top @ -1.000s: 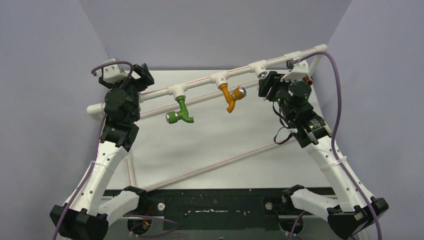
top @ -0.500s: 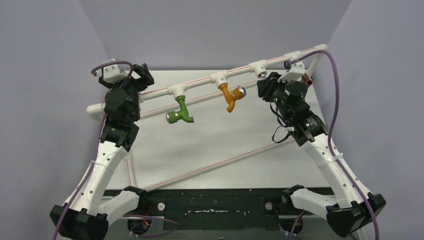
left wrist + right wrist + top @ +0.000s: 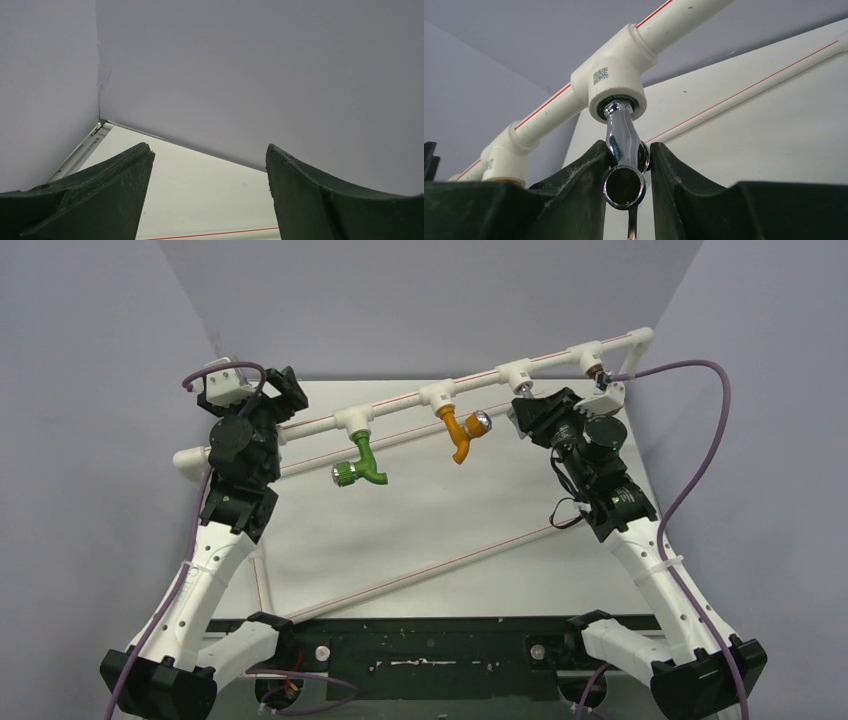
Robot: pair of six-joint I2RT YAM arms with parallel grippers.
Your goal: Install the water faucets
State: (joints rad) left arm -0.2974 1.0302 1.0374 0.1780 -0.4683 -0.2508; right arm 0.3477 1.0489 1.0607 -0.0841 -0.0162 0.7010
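Observation:
A white pipe [image 3: 400, 406] with tee fittings runs above the table from left to upper right. A green faucet [image 3: 361, 462] and an orange faucet [image 3: 459, 436] hang from two tees. A small brown faucet [image 3: 599, 376] sits at the far right tee. My right gripper [image 3: 533, 408] is shut on the chrome faucet [image 3: 623, 145]. The faucet's stem sits in a tee fitting [image 3: 616, 85], and its spout mouth faces the right wrist camera between the fingers [image 3: 579, 185]. My left gripper [image 3: 288, 390] is open and empty near the pipe's left end. Its fingers [image 3: 115, 180] frame only table and wall.
A thin red-striped pipe [image 3: 430, 568] lies diagonally across the white table [image 3: 450, 510]. Another runs behind the faucets [image 3: 410, 438]. Grey walls close in on three sides. A purple cable [image 3: 700, 460] loops out to the right of the right arm.
My right wrist has turned and its gripper has closed on the chrome faucet at its tee. Its cable has swung out to the right, uncovering the brown faucet. The left arm has not moved.

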